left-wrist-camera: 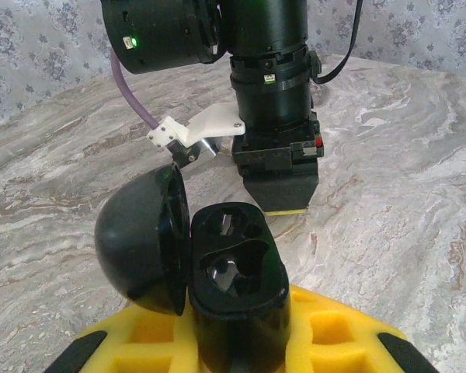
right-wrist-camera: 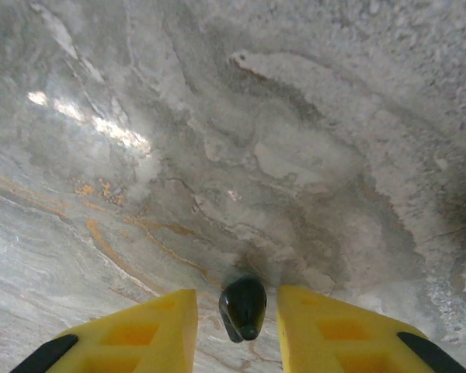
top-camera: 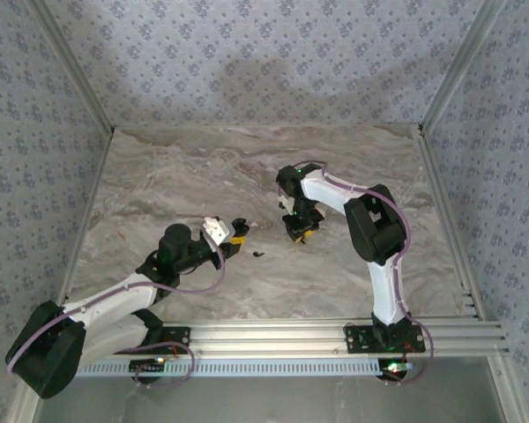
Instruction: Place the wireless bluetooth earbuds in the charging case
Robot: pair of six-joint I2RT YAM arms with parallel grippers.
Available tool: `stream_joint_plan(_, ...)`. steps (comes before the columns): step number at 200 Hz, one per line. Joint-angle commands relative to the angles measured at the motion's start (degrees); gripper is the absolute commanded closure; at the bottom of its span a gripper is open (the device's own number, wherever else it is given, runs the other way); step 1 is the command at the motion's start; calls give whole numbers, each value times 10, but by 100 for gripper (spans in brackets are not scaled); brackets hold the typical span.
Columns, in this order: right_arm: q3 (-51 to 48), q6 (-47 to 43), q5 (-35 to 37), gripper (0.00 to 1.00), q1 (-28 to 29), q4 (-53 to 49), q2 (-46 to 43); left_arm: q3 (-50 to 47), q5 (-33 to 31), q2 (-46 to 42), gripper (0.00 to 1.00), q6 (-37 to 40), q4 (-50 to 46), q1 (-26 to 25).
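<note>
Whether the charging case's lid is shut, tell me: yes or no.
No, the lid of the charging case stands swung open, leaving both wells exposed.

Left arm (top-camera: 106,298) and right arm (top-camera: 386,286): white link shells, bulky black joint housings, black base plates (top-camera: 375,335) on the rail. A lilac cable (top-camera: 197,284) runs loose along each arm. Right arm close up: glossy black round motor housing (left-wrist-camera: 159,31) with a lit green LED (left-wrist-camera: 130,40), ribbed black wrist cylinder (left-wrist-camera: 270,74), white printed bracket (left-wrist-camera: 206,128) with small screws, square black block with a red dot (left-wrist-camera: 319,141). Left gripper (left-wrist-camera: 241,311) and right gripper (right-wrist-camera: 234,301) look the same: yellow fingers (right-wrist-camera: 144,330) with moulded recessed cells and black strips (right-wrist-camera: 46,353) at the outer edges.
</note>
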Motion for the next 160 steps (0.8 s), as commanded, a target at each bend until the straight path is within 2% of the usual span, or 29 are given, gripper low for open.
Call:
stream_joint_plan(1,-1,3,7,67,1,8,7,18,6,-2,86,1,-1,5)
stream_joint_plan(90,-4,13,46,72,5,1,15,19,6,2,86,2,-4,5)
stream_joint_plan(160,-23,28,57,82,15,7,-5,19,6,-3,86,2,-11,6)
